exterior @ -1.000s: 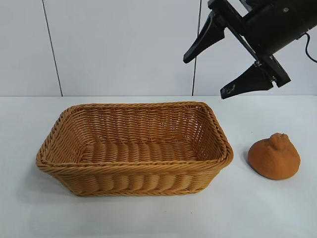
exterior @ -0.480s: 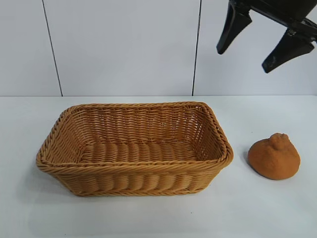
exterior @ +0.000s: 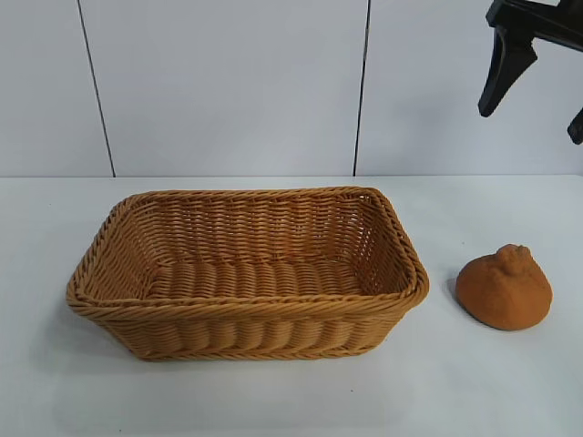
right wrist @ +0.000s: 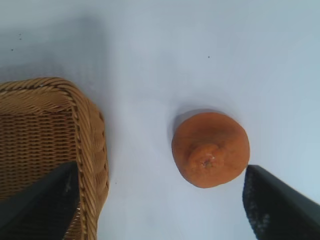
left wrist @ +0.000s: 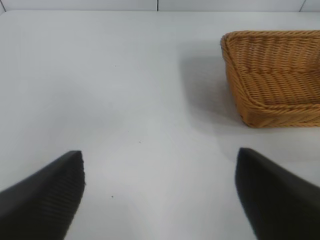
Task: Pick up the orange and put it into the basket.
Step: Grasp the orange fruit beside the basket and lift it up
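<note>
Hovering High Over the Orange

Right gripper hangs high above the table, jaws spread wide, holding nothing. Directly below it sits the orange, just beside the wicker basket at its right end, apart from the rim. Knob points up, so its long axis looks roughly vertical. Left gripper is parked farther away, fingers spread too. Right arm is nearer.

Under my arms is a white table. Directly on it stands the basket, and the orange lies on the bare surface just beside the basket's short right end, not touching it, its knob pointing up.
</note>
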